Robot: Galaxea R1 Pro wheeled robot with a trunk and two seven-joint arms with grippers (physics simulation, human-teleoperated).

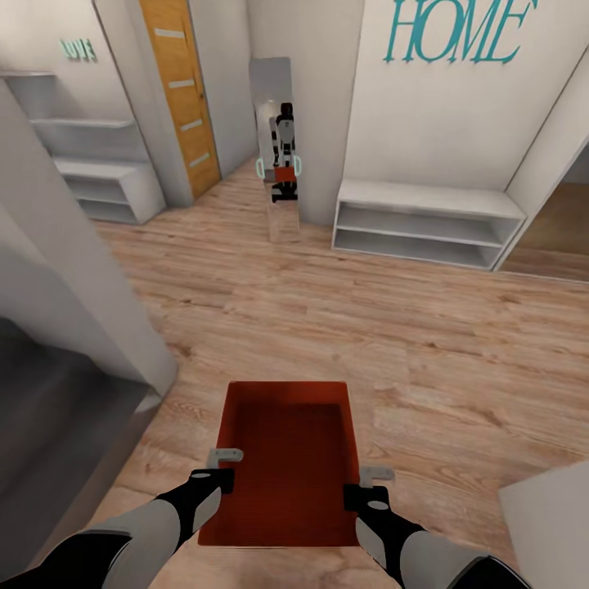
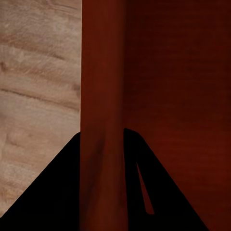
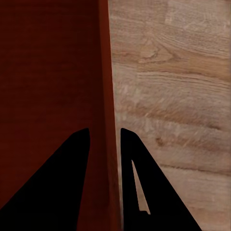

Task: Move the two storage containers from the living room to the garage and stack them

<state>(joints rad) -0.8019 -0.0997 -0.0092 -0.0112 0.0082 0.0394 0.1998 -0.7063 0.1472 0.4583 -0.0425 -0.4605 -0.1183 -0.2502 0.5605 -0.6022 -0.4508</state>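
Carried through a wood-floored hallway: one red bin (image 1: 286, 458), held level in front of the trunk, above the plank floor (image 1: 458, 343). Left gripper (image 1: 222, 468) clamped over the bin's left wall, one finger inside and one outside, as the left wrist view confirms with the wall (image 2: 103, 144) pinched between dark fingers (image 2: 53, 192). Right gripper (image 1: 370, 483) likewise closed on the right wall (image 3: 103, 144). Ahead, a mirror (image 1: 278, 147) reflecting the robot and bin, a white shelf (image 1: 425, 225) under teal lettering (image 1: 454, 33) at far right, an orange door (image 1: 180, 90) at far left, a grey wall corner (image 1: 74, 278) near left. No garage in sight; delivery judged barely under way. Best carried with both grips kept even and the bin flat, turning wide of the near-left corner and the white block (image 1: 548, 523) at near right.
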